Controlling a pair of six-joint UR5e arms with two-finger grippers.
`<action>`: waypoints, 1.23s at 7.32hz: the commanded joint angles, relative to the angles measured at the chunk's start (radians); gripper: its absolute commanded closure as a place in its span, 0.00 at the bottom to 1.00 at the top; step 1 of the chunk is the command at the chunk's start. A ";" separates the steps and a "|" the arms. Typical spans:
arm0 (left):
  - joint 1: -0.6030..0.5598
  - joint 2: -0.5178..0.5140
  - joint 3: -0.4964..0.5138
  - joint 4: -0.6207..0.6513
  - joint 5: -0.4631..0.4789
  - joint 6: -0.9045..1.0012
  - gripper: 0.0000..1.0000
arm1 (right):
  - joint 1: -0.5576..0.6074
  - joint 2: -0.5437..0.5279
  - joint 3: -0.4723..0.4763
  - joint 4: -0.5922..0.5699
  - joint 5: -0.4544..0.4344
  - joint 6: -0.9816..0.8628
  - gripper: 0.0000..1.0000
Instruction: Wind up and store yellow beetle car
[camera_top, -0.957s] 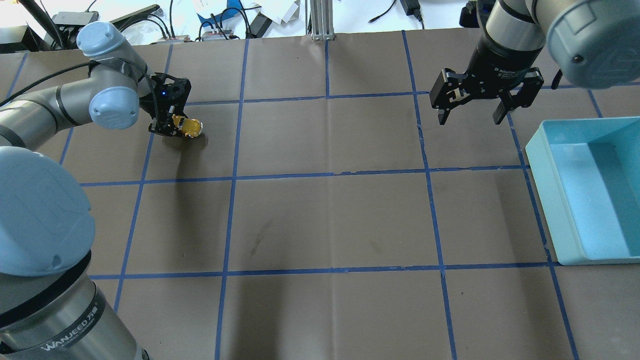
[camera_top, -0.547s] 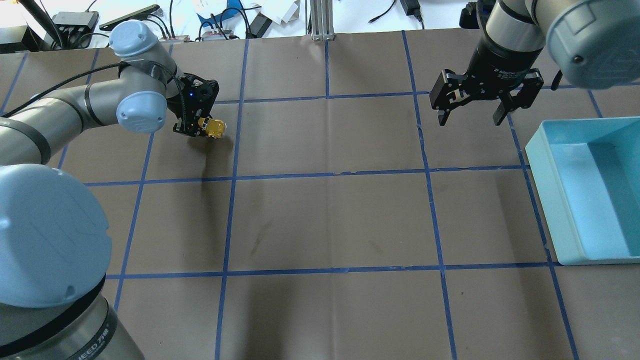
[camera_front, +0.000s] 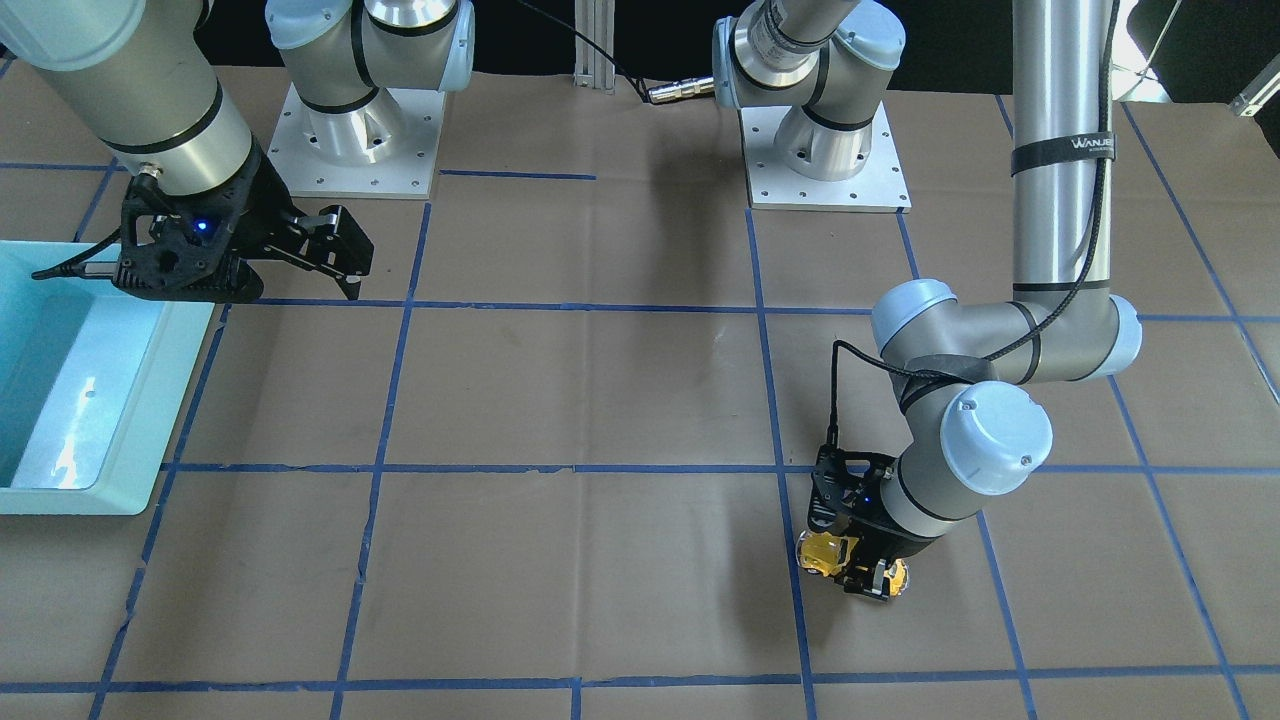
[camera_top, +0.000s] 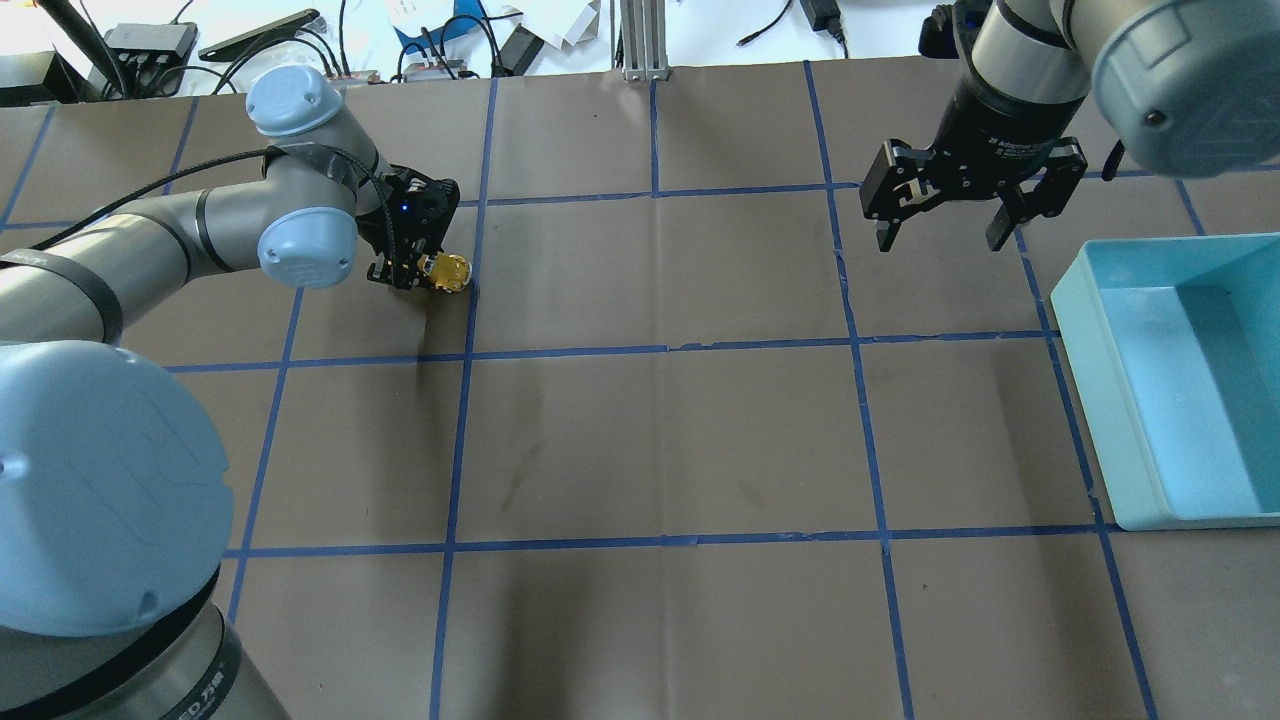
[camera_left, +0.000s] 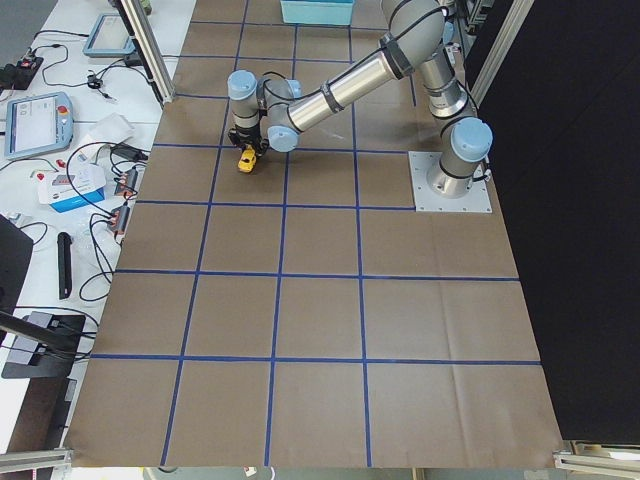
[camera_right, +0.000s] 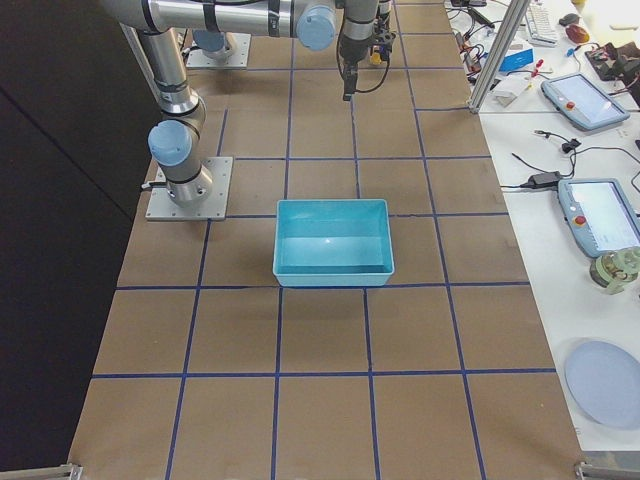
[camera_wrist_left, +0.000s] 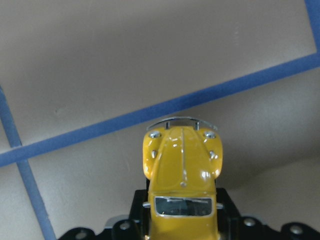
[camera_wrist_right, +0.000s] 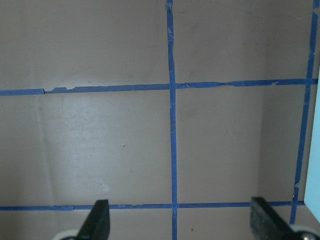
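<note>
Findings:

- **Left gripper:** The left gripper (camera_top: 422, 273) is closed on the yellow beetle car (camera_top: 449, 270). It holds the car low over the brown table (camera_top: 660, 440), on the far left part beside a blue tape line (camera_top: 470, 290).
- **Grip:** In the left wrist view the fingers clamp only the cabin and rear. The bonnet and front bumper stick out free.
- **Wheels:** You cannot tell from any view whether the wheels press on the surface.
- **Right gripper:** The right gripper (camera_top: 938, 242) hangs with its jaws spread and empty, near the light blue bin (camera_top: 1085, 400) and well apart from the car.

Risks, as judged:

1. **Failed wind-up:** If you drag the car with the wheels barely touching, they will skid on the paper and the spring will not wind.
2. **Twisting in the grip:** Because the hold is rearward, downward pressure could pivot the glossy body between the pads or squeeze it out.
3. **Runaway on release:** A wound car let go with its nose off line may run past the waiting gripper or off the table's edge. Check the heading before you open.
</note>
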 joint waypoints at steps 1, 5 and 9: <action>-0.011 -0.002 -0.003 0.009 0.002 -0.050 0.80 | -0.002 0.000 0.000 0.000 0.000 -0.002 0.00; -0.011 -0.008 -0.005 0.015 -0.002 -0.062 0.80 | -0.003 0.000 0.000 -0.005 -0.003 -0.022 0.00; -0.011 -0.012 -0.005 0.016 -0.005 -0.059 0.80 | -0.003 0.000 0.000 -0.005 -0.003 -0.022 0.00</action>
